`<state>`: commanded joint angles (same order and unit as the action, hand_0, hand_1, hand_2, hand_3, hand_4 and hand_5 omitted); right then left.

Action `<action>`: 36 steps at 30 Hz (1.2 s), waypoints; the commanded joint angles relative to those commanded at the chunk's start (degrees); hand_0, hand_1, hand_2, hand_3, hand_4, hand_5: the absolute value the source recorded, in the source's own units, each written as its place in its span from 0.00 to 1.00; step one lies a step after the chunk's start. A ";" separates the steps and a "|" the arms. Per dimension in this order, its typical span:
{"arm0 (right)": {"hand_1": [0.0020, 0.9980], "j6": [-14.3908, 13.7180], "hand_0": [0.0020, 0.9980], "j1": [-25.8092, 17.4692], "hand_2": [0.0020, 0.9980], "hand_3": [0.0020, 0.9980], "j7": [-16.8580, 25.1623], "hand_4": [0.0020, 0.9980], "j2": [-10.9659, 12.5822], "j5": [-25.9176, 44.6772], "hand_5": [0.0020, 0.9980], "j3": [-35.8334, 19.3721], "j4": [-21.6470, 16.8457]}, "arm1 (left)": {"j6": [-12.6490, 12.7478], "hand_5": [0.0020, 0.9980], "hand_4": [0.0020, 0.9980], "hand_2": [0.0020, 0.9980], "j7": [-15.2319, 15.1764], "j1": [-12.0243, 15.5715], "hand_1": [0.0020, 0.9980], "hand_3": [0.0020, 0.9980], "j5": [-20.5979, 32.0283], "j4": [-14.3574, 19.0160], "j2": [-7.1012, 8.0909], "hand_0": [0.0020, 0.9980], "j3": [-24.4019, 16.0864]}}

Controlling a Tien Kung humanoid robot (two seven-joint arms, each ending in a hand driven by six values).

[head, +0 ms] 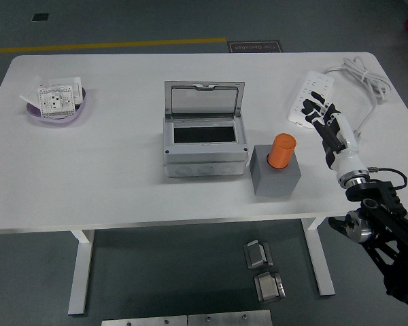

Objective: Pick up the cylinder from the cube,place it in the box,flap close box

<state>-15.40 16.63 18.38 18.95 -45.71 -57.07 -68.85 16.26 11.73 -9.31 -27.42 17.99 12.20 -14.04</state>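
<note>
Bare table lies left of the right hand's spread fingers, up to the orange cylinder standing in the grey cube. Power strip and cable sit just beyond the fingertips. Box lid stands upright, opening unobstructed.

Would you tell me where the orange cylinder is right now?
The cylinder stands upright in the grey cube, right of the open box and left of the right hand.

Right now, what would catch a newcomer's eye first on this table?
Probably the bright orange cylinder standing in a grey cube, right of centre. Left of it sits a grey box with its lid up. The right hand, fingers spread, hovers to the cube's right.
</note>
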 joint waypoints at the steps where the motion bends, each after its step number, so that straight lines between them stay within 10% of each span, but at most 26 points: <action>1: 0.82 0.03 0.80 0.02 0.85 0.90 -0.01 0.76 -0.03 0.01 0.27 0.13 0.03 | 0.00 0.27 0.71 0.59 0.00 0.00 0.63 0.69 0.00 0.00 -0.01 0.62 0.01; 36: 0.79 1.17 0.77 1.50 0.76 0.86 0.85 0.72 0.19 0.83 0.20 8.41 1.91 | -0.12 0.26 0.71 0.59 -0.06 -1.20 0.63 0.68 -0.10 0.09 -0.47 0.62 0.78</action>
<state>-14.24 18.13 19.23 19.14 -44.88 -48.66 -66.94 16.13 11.67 -10.52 -27.52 18.08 11.73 -13.26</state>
